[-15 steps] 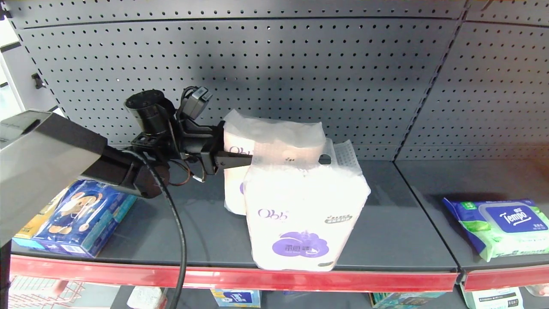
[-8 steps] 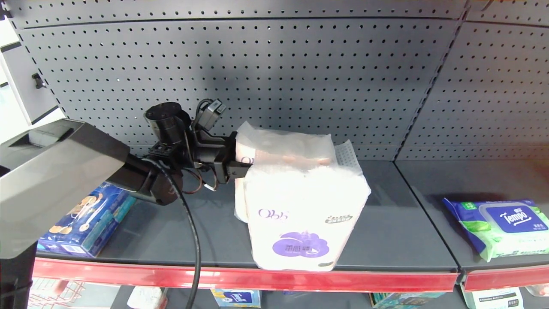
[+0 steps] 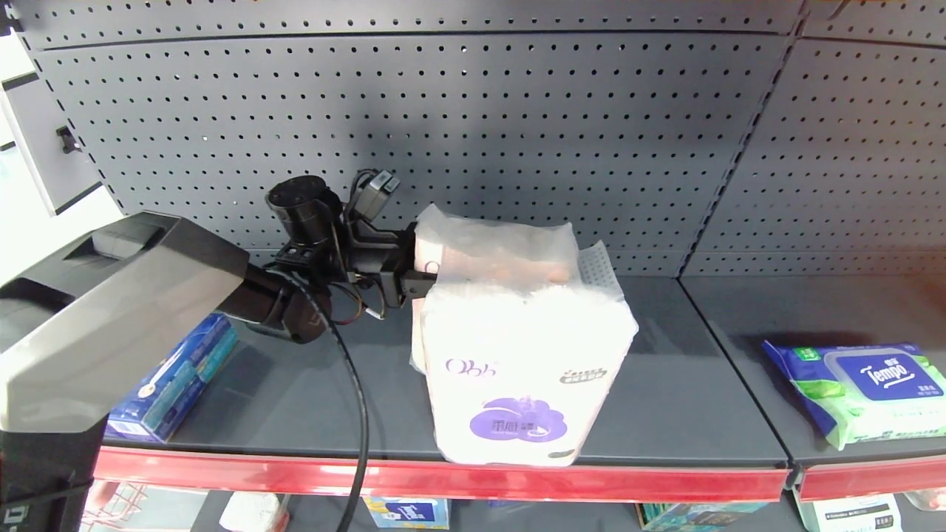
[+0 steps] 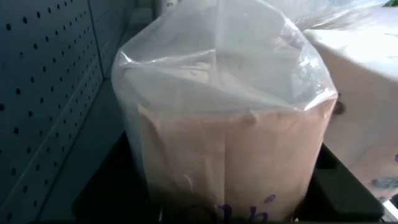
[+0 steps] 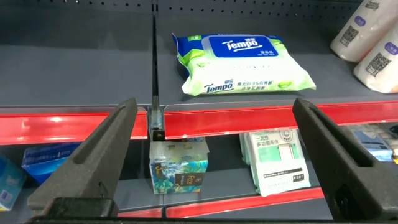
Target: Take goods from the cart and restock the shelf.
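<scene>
Left gripper is pinching the rear tissue pack between its fingers, crowding the front pack; a nudge is risking toppling it off the shelf.

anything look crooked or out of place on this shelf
Nothing looks spilled or torn. The wipes pack lies flat and skewed to the shelf edge, one corner near the red lip. The front tissue pack stands right at that lip, with the rear tissue pack close behind it.
</scene>
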Tool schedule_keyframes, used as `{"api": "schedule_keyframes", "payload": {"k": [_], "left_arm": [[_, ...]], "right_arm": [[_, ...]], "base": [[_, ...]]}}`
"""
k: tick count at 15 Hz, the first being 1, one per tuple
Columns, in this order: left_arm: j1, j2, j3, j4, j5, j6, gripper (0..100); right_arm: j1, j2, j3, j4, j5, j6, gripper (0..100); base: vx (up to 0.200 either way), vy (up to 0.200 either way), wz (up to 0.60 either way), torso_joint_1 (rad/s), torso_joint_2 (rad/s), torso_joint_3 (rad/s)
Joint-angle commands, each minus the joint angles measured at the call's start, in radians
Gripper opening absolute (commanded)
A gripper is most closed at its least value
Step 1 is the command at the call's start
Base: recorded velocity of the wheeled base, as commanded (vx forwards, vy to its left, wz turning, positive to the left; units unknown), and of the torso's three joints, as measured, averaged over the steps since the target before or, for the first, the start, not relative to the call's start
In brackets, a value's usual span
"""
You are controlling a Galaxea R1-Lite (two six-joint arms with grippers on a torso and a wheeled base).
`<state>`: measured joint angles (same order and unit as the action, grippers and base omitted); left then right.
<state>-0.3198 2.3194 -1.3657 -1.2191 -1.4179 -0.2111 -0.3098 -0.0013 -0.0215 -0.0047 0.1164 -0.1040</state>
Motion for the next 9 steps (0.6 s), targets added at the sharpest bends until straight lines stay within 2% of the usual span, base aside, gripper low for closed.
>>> {"api": "schedule_keyframes", "payload": {"k": [1, 4, 6, 7, 9], "left_arm": [[-0.001, 0.045, -0.079, -0.002, 0.013, -0.033, 0], [-0.002, 0.066, -0.156, 0.000, 0.022, -0.071, 0], [-0.002, 0.064, -0.171, -0.008, 0.039, -0.099, 0], [-0.001, 0.068, -0.204, -0.025, 0.042, -0.128, 0], [-0.001, 0.068, -0.217, -0.048, 0.045, -0.156, 0]], "right_arm": [[0.000, 0.001, 0.000, -0.001, 0.000, 0.000, 100], [0.000, 0.001, 0.000, 0.000, 0.000, 0.001, 100], [0.000, 0.001, -0.002, 0.000, 0.000, 0.001, 100], [0.000, 0.001, -0.002, 0.000, 0.002, 0.001, 100], [0.000, 0.001, -0.002, 0.002, 0.002, 0.001, 100]], "base": [[0.000, 0.000, 0.00, 0.000, 0.00, 0.000], [0.000, 0.000, 0.00, 0.000, 0.00, 0.000], [0.000, 0.000, 0.00, 0.000, 0.00, 0.000], [0.000, 0.000, 0.00, 0.000, 0.00, 0.000], [0.000, 0.000, 0.00, 0.000, 0.00, 0.000]]}}
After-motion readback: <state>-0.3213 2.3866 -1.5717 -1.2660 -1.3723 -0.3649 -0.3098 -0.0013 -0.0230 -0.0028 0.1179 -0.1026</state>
